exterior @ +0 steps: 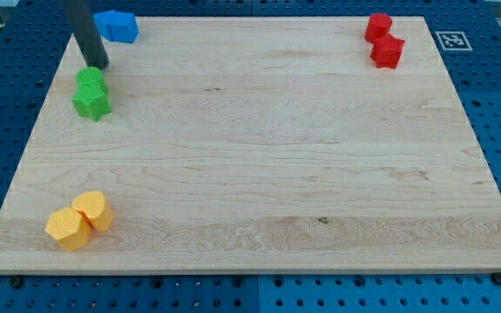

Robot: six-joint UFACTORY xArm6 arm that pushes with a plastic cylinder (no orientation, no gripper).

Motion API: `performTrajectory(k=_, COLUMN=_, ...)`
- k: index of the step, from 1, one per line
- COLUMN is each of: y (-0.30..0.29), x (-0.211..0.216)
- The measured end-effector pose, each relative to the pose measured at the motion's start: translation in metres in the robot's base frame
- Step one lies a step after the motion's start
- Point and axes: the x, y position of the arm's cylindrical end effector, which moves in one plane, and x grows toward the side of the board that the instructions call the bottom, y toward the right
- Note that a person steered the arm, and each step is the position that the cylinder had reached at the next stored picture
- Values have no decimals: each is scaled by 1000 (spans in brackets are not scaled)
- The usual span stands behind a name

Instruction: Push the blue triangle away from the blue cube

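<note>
Rod [83, 30] cut off by the view's top — blue blocks [116, 26] merge, shapes unclear.

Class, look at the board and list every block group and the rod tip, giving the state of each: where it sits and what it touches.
my tip: just above the green blocks, below-left of the blue blocks.
blue blocks: top-left edge, pressed together; separate shapes unclear.
green blocks: left side, touching each other.
red blocks: top right, touching each other.
yellow blocks: bottom left, touching each other.
</note>
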Motion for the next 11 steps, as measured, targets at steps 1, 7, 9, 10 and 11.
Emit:
performTrajectory(k=1, y=-9, x=-13)
performTrajectory(k=7, y=-21, x=-104)
performTrajectory(k=9, y=-9, x=-90)
performTrajectory(k=10, y=-8, x=-83)
performTrajectory(k=11, y=-3, x=-72)
